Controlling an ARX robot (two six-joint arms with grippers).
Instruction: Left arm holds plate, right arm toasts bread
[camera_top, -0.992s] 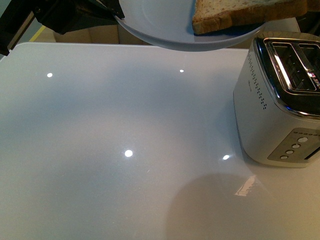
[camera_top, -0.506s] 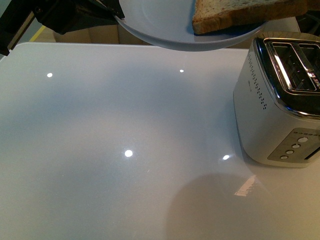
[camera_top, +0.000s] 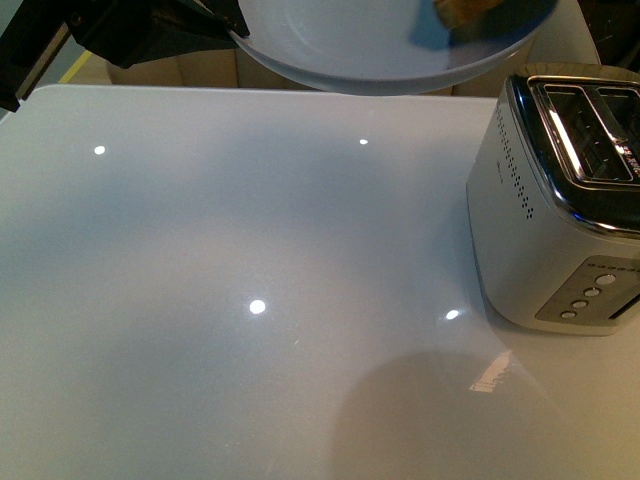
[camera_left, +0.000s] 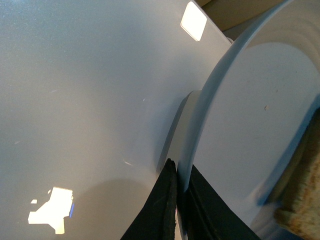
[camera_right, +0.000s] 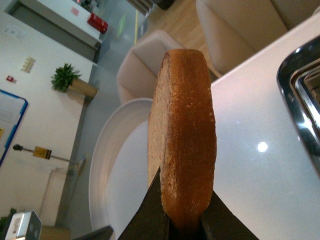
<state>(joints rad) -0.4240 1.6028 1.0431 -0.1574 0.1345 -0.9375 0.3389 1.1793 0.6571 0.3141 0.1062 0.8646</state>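
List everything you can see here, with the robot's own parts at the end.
slice of light brown bread with golden-brown crust: one, brown, held edge-on over the plate
round pale blue-grey plate: one, blue-grey, held in the air at the table's far edge
silver toaster with chrome top: one, silver, standing on the table's right side
glossy white table: one, white, fills the front view
beige armchairs: two, beige, beyond the table
potted plant: one, green, by the far wall
left gripper: one, black, shut on the plate's rim
right gripper: one, black, shut on the bread
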